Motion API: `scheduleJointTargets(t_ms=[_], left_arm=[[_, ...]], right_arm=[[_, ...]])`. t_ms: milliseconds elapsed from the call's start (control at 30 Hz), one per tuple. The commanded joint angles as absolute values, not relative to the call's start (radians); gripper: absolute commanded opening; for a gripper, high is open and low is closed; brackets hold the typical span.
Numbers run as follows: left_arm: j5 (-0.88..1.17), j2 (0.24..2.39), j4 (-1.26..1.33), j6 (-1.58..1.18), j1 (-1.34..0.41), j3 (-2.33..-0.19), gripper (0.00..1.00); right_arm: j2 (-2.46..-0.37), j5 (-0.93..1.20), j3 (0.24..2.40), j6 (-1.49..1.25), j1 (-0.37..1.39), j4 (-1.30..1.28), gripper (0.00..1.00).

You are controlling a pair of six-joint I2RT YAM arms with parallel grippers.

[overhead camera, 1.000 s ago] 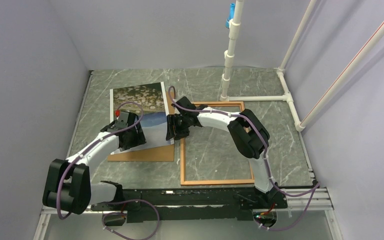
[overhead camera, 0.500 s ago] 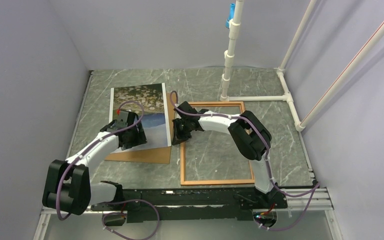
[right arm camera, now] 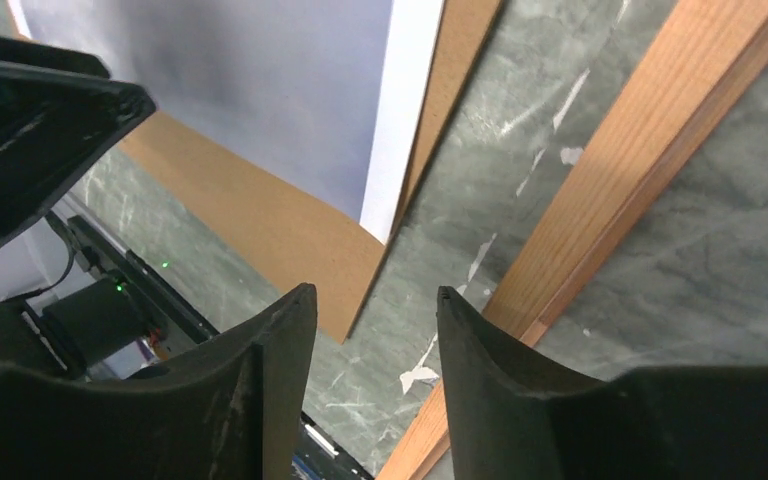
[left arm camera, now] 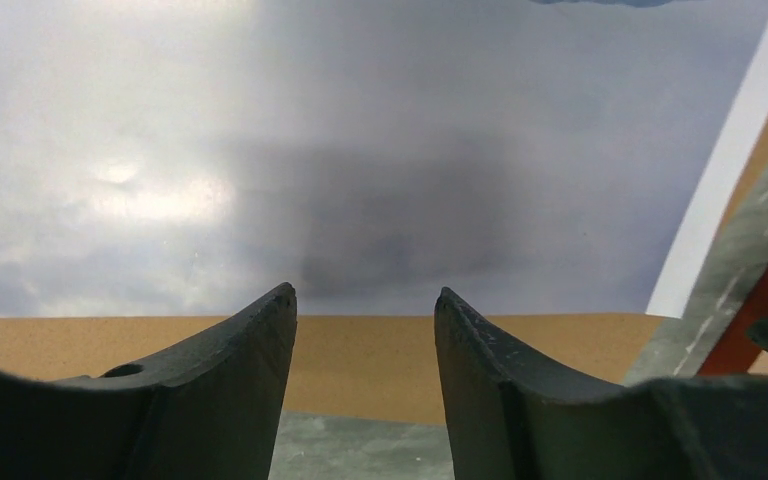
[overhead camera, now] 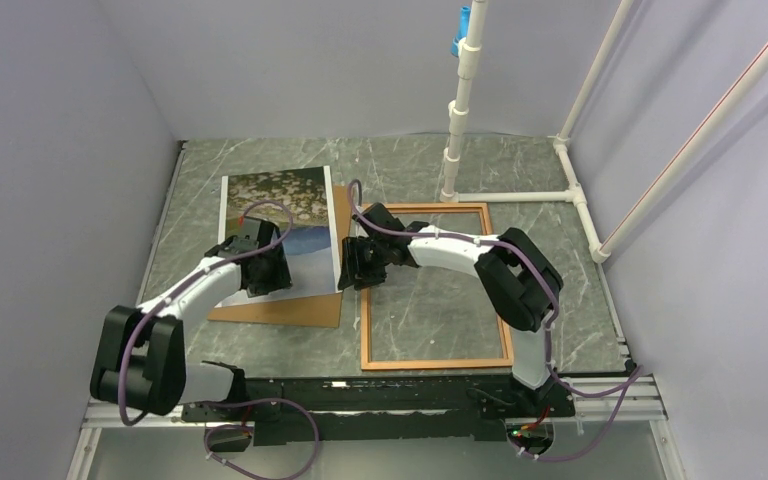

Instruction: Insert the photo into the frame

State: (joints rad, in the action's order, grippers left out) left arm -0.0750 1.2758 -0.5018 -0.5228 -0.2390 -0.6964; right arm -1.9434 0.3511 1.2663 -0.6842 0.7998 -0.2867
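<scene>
Here, a grey-marbled table [overhead camera: 410, 165] between lilac walls [overhead camera: 310, 60]; left tool [left arm camera: 365, 293] and right tool [right arm camera: 375, 292] stand part-open, empty.

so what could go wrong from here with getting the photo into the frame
The photo lies flat on the backing board, and the right jaws stand open at their right edges: they may pinch the board too, or crease the paper.
The frame sits close beside those jaws, so a sideways move could knock it askew.
The left jaws, open over the photo's near end, might drag it if they press down.
</scene>
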Motion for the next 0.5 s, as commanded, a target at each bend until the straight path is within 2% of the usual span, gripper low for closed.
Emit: scheduleJointTargets(t_ms=[0, 233, 467], left_arm=[[-0.073, 1.341, -0.503, -0.506, -0.239, -0.757, 0.56], [-0.076, 1.425, -0.511, -0.512, -0.239, -0.771, 0.52], [-0.076, 1.451, -0.509, -0.510, -0.239, -0.772, 0.51]], right_arm=[[-1.933, 0.396, 1.282, -0.723, 0.782, -0.187, 0.54], [-2.010, 0.488, 1.342, -0.764, 0.758, -0.130, 0.55], [-2.046, 0.525, 1.337, -0.790, 0.757, -0.125, 0.51]])
